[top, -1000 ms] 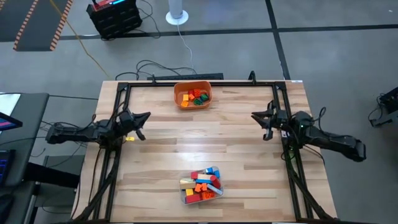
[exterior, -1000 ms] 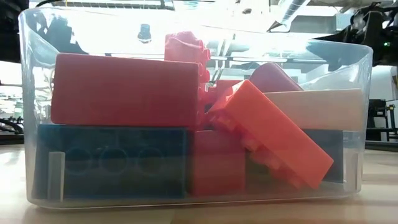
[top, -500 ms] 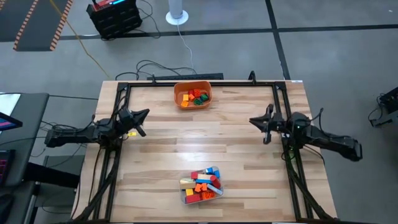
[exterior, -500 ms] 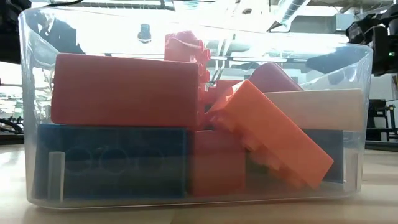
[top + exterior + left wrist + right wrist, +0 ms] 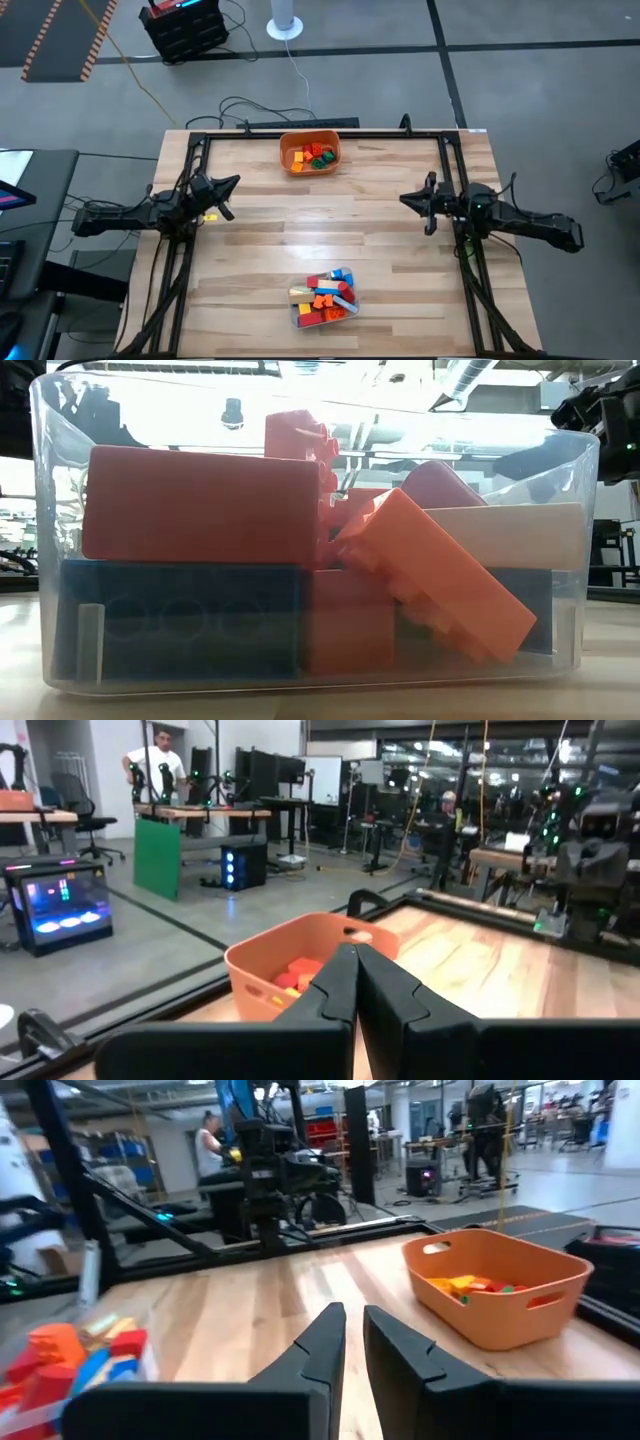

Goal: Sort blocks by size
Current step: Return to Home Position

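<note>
2 grippers, left (image 5: 232, 183) and right (image 5: 408, 198), hover with fingers clenched empty; blocks (image 5: 322, 294) fill the tub (image 5: 40, 480).

Left pincer (image 5: 228, 184) and right pincer (image 5: 407, 199) both closed (empty), arms at opposite table sides

Grey concrete floor (image 5: 520, 90), cluttered workbenches (image 5: 200, 812) behind, perhaps a workshop with ceiling lights.

two arms (image 5: 140, 211) — one orange bowl (image 5: 310, 153), one clear tub (image 5: 322, 300), many blocks (image 5: 325, 290).
</note>
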`<move>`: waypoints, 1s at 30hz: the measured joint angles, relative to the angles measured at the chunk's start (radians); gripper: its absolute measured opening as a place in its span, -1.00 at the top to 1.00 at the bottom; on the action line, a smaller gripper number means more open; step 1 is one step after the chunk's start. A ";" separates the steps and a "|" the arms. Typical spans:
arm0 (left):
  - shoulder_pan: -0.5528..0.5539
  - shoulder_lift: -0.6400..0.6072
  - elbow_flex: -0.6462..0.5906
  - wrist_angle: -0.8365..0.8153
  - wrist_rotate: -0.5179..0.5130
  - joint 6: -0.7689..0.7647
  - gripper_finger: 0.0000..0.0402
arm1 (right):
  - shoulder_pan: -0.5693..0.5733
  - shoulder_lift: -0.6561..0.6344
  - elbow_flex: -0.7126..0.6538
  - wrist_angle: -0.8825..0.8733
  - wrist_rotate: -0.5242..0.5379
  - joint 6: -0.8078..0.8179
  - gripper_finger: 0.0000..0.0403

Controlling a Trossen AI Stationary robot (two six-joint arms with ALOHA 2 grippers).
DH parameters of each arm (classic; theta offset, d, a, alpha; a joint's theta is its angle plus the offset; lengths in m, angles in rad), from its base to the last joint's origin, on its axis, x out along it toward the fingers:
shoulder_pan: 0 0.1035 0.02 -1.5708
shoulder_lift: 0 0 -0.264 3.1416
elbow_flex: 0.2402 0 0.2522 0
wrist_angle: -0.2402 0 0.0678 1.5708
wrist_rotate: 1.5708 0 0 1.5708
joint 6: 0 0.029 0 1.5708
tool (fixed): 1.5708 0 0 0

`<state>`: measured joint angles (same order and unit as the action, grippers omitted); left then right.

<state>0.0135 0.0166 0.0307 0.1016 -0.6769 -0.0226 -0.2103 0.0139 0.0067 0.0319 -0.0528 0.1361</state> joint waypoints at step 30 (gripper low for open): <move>0.002 0.000 -0.001 -0.053 -0.001 0.125 1.00 | -0.034 0.025 -0.001 -0.008 0.016 -0.482 0.64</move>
<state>0.0154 0.0170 0.0299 0.0483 -0.6777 0.1020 -0.2440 0.0391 0.0059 0.0235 -0.0364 -0.3462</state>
